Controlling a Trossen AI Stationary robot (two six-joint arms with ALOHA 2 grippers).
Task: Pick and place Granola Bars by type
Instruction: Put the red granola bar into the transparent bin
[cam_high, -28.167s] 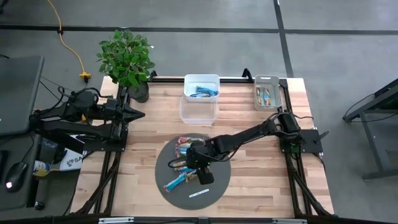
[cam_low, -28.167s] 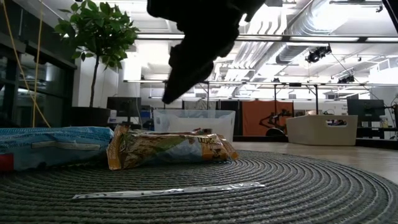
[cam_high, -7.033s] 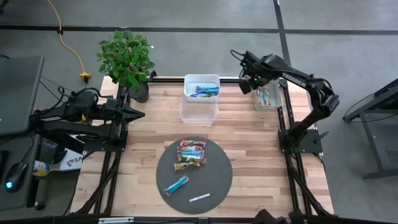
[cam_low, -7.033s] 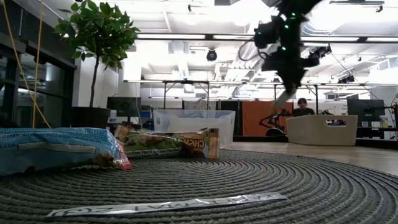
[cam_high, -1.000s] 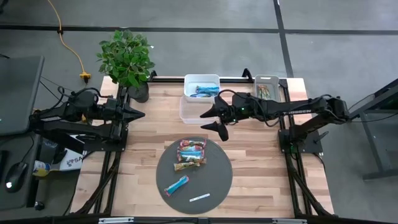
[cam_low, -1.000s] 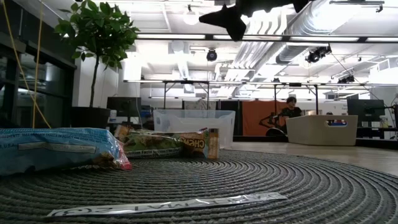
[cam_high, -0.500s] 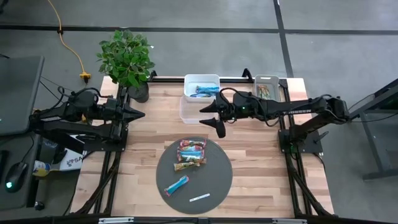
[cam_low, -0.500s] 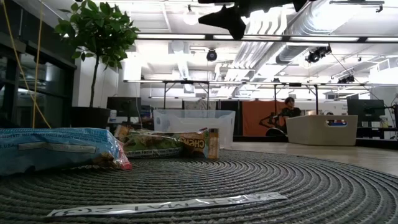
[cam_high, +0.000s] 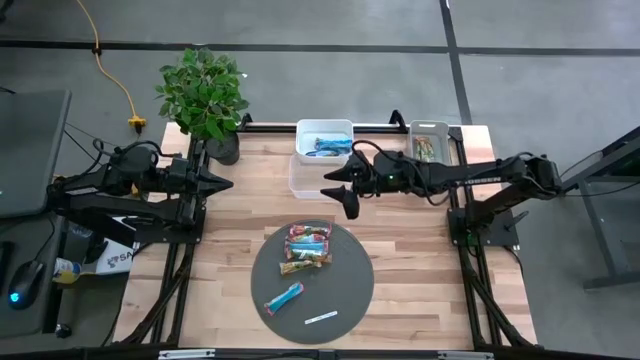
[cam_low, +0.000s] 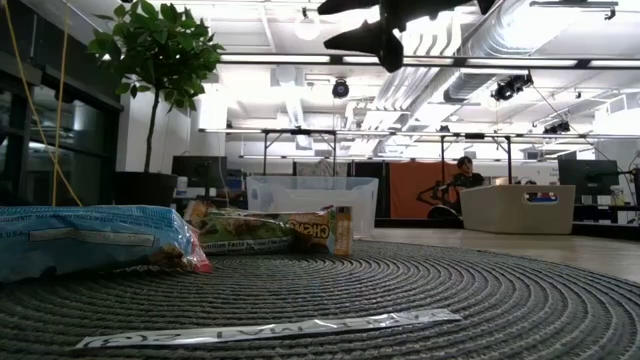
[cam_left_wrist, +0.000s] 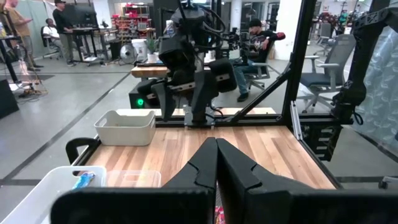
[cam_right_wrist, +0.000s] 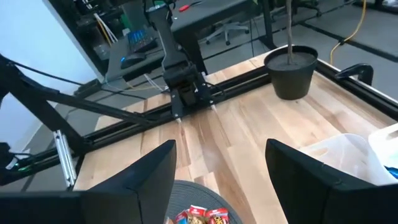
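Several granola bars lie flat on a round dark mat (cam_high: 350, 290): red-pink ones (cam_high: 308, 234), a tan-and-green one (cam_high: 300, 265) and a blue one (cam_high: 284, 296). The low view shows the blue bar (cam_low: 90, 240) and the tan-and-green bar (cam_low: 270, 232) up close. My right gripper (cam_high: 338, 195) hovers open and high over the table, between the clear bin and the mat, holding nothing; its fingers (cam_right_wrist: 149, 180) frame the red-pink bars (cam_right_wrist: 202, 216). My left gripper (cam_high: 226, 183) waits shut at the table's left edge.
A white bin (cam_high: 324, 142) with blue bars and an empty clear bin (cam_high: 318, 176) stand at the far middle. A grey bin (cam_high: 430, 148) with bars is at the far right and a potted plant (cam_high: 205, 95) at the far left. A thin white strip (cam_high: 321, 318) lies on the mat.
My right gripper has risen and moved away from the mat toward the bins. It remains open. The bars on the mat have moved.
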